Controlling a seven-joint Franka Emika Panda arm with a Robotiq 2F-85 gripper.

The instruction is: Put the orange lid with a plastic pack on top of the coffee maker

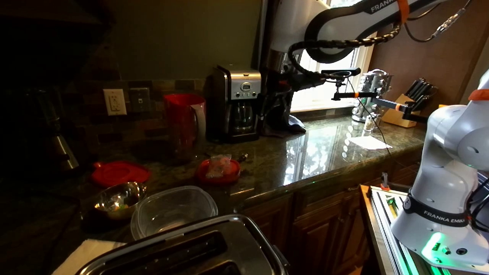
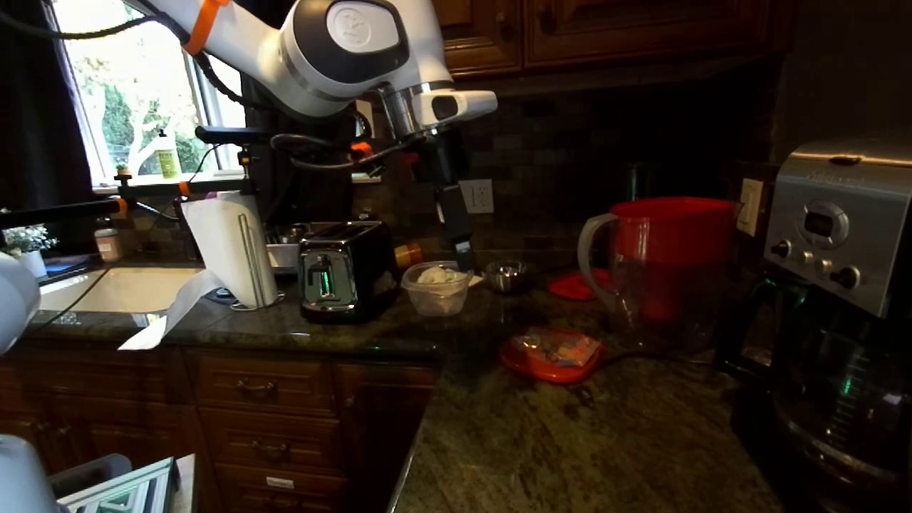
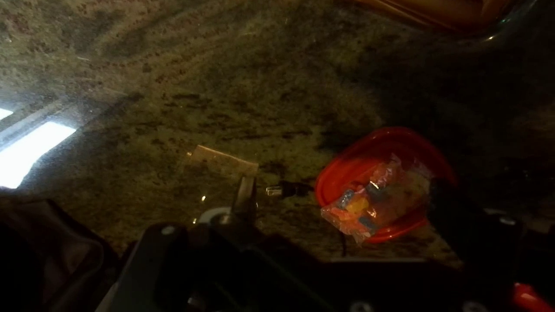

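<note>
Wrist view showed us the pincer [image 3: 342,181] spread, its fingers [image 3: 246,197] well apart and pinching nothing. Below it, within that spread but toward the finger at that view's right, the orange lid [image 3: 360,162] lay on the counter [image 3: 151,112]; how far below the tips we could not tell. The plastic pack [image 3: 375,197] rested on the lid and spilled past the rim on the side nearest the pincer's base. Between the lid and the opposite finger we noticed a plug [image 3: 289,190]. In both exterior views the coffee maker [image 1: 235,102] stood off to one side of the pincer, its top higher than the lid.

We judged the lid light and fairly stiff, with a smooth surface that might slip in a weak pinch. The pack looked soft, crinkly and loose, likely to slide at the smallest tilt. We thought it best to take the lid by bare rim, away from the overhang, one finger inside the edge and one outside, and to keep it level on the way up. Gripping across the whole width seemed riskier: a hard squeeze might bow the plastic and shed the pack.
</note>
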